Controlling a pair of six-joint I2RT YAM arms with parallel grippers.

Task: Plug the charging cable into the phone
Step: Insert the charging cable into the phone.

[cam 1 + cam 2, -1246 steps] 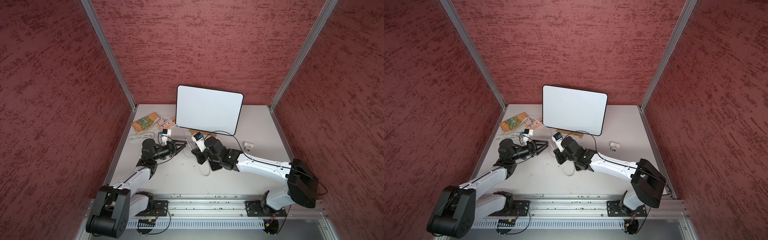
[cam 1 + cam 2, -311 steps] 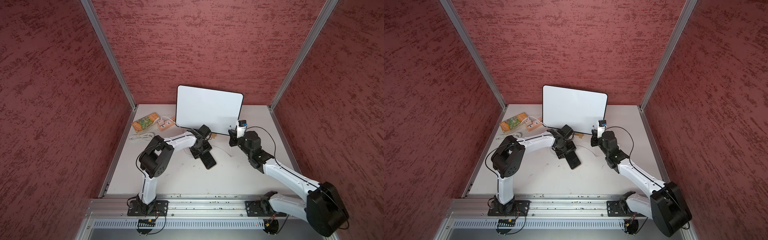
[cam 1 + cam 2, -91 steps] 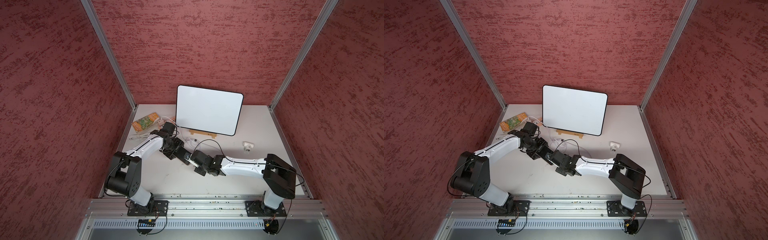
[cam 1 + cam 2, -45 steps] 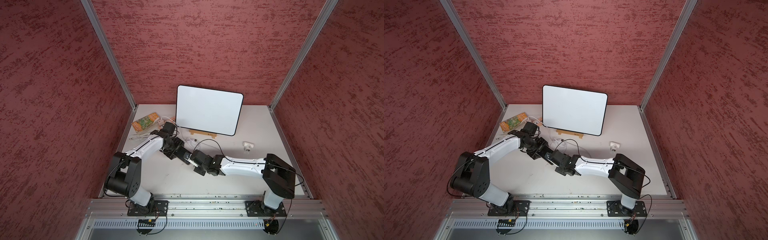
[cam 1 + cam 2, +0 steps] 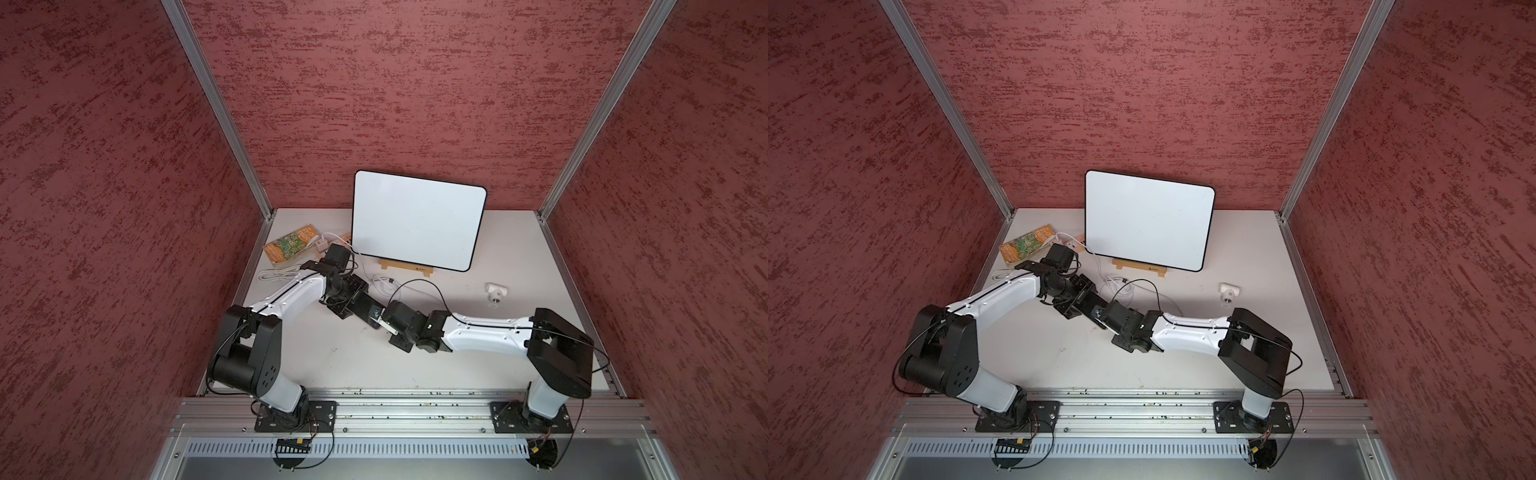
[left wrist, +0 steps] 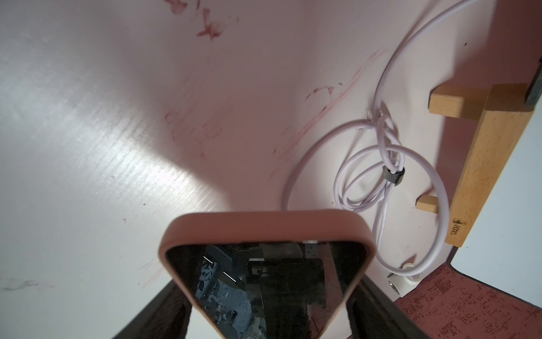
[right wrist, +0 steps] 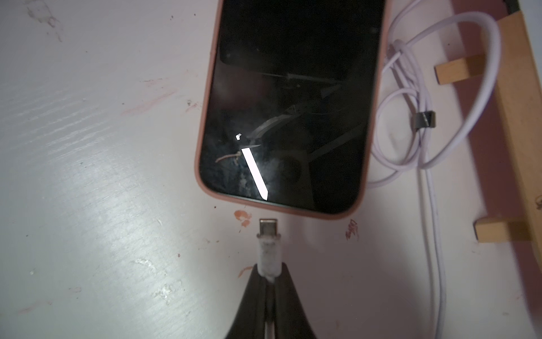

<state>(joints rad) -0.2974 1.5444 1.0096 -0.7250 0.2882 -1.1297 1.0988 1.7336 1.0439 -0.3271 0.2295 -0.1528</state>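
The phone [image 5: 365, 307] has a black screen and a pinkish-tan case and is held a little above the table left of the middle. My left gripper [image 5: 352, 296] is shut across its width, and in the left wrist view the black fingers [image 6: 164, 308] flank the phone [image 6: 264, 278]. My right gripper [image 7: 269, 273] is shut on the white plug [image 7: 268, 240] of the charging cable [image 7: 410, 97]. The metal tip points at the phone's [image 7: 287, 102] near edge, a short gap away and a little left of its middle. The cable's loops with the black tie [image 6: 393, 176] lie beside the phone.
A white board [image 5: 417, 226] leans on a wooden stand [image 5: 405, 266] at the back. A small white T-shaped gadget [image 5: 496, 291] sits at the right. A colourful box [image 5: 291, 245] and a coiled thicker white cord [image 5: 276, 275] lie at the back left.
Over the last second the right gripper has stayed almost still near the phone with the plug. The left arm and the phone have stayed put.
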